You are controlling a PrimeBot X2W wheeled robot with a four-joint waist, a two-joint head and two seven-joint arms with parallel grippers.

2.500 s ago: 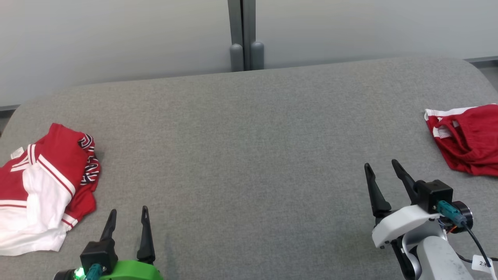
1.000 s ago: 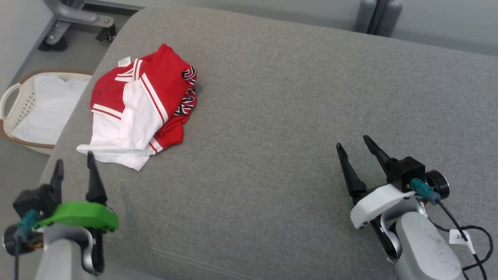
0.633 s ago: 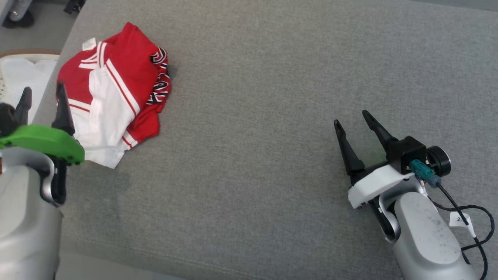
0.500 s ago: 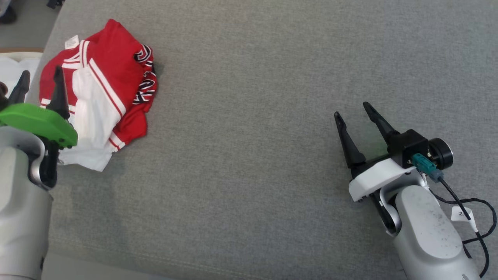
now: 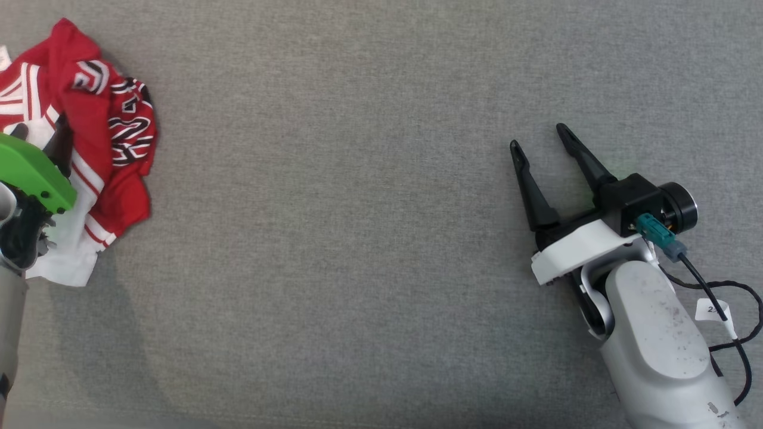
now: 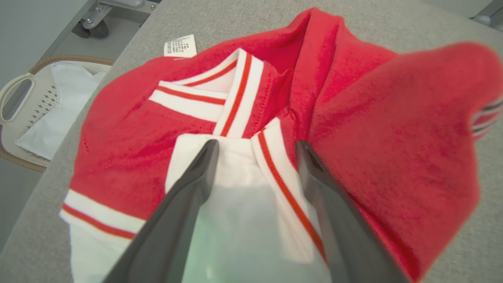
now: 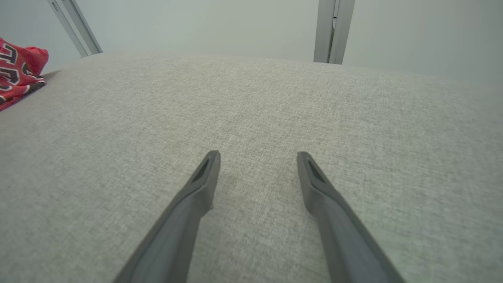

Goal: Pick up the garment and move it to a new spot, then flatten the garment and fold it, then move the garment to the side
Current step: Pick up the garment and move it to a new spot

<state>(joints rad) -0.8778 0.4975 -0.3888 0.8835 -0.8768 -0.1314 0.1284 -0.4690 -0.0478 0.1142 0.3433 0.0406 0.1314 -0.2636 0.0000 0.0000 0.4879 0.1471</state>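
Observation:
The garment (image 5: 101,149) is a crumpled red and white jersey with black lettering, lying at the far left of the grey cushion (image 5: 357,238). In the left wrist view my left gripper (image 6: 256,144) is open and low over the garment (image 6: 353,118). Its two fingers straddle a white fold edged with a red stripe. In the head view its green housing (image 5: 30,173) covers part of the cloth. My right gripper (image 5: 537,136) stands open over bare cushion far to the right, holding nothing. The right wrist view shows the right gripper (image 7: 257,153) and a corner of the garment (image 7: 17,74).
Beyond the cushion's left edge, a pale laundry basket (image 6: 23,102) with white cloth sits on the floor beside a metal frame on a caster (image 6: 94,19). A grey post (image 7: 334,31) stands behind the cushion. A black cable (image 5: 727,322) hangs by the right forearm.
The head camera has tilted down and swung, shifting the whole picture. My left gripper has come forward onto the garment, which now looks more bunched. The right gripper has stayed open.

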